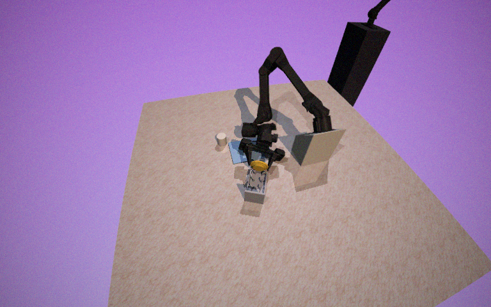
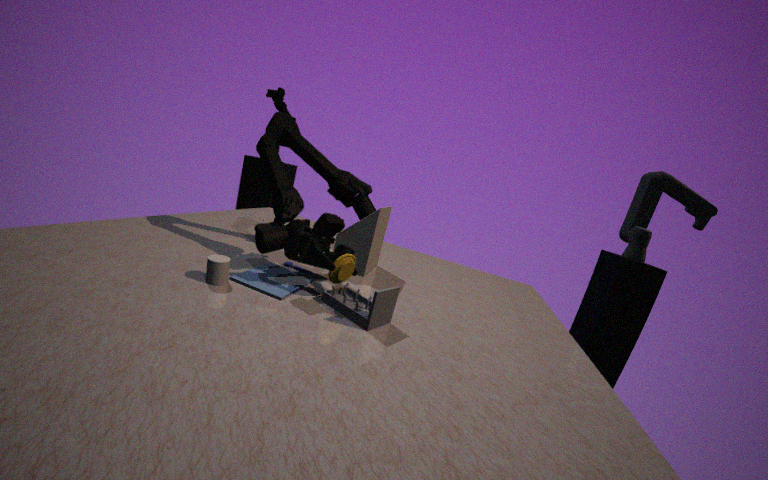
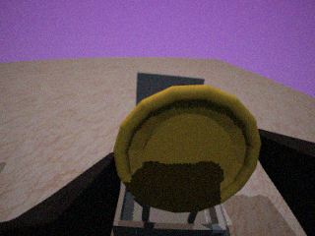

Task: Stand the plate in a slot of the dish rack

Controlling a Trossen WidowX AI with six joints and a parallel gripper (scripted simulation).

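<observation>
The round yellow plate is held steeply tilted, close to upright. My gripper is shut on the plate, with one finger at each side of its rim. The grey dish rack stands on the table, with small dark rails inside and a tall wall at its end away from the arm. The plate is above the rack's arm-side end. Its lower edge hides part of the rack in the wrist view, and I cannot tell whether it touches a rail.
A flat blue board lies partly under the arm, with a blue utensil beside it. A pale cylinder stands past the board. A tall slanted panel stands near the arm's base.
</observation>
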